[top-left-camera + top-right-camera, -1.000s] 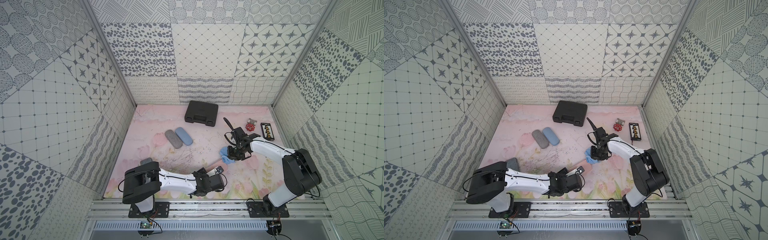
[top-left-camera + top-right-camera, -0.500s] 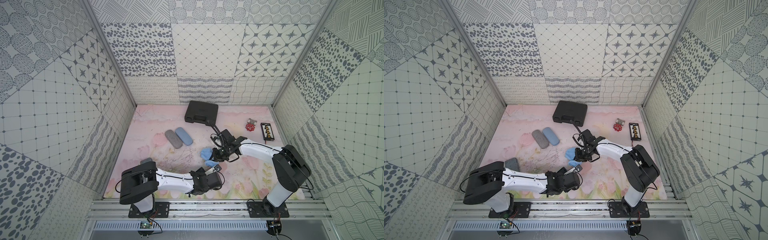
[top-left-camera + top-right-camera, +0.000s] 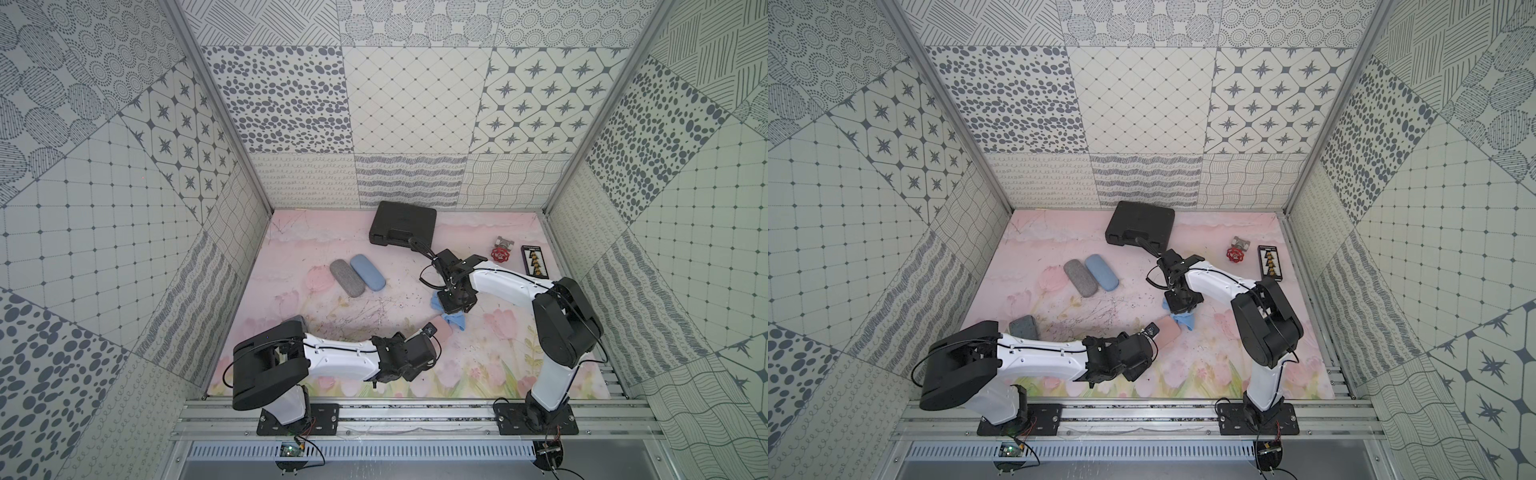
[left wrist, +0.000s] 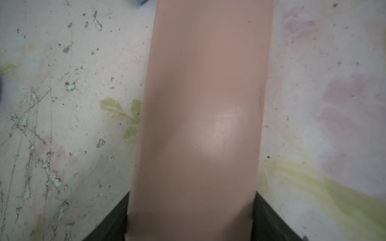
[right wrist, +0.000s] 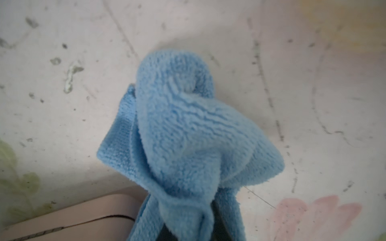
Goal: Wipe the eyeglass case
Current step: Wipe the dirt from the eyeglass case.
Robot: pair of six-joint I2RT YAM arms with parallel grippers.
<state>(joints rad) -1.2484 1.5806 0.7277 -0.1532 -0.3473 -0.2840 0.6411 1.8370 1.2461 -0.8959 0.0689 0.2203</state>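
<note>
Across the bench (image 3: 490,374), near the front middle: pink eyeglass case (image 3: 1168,332), grasped at one end by the left gripper (image 4: 190,217). At its far end, bunched blue cloth (image 5: 188,129), pinched tight in the right gripper (image 3: 456,307). Judged mid-wipe, most of the lid yet to cover.

Two white arms (image 3: 340,359) carry black joints and cables.

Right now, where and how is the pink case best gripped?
Grip the pink case at its end, across the narrow width, coming from the left arm's side: the left fingers flank it there, leaving its long top bare toward the cloth.
</note>
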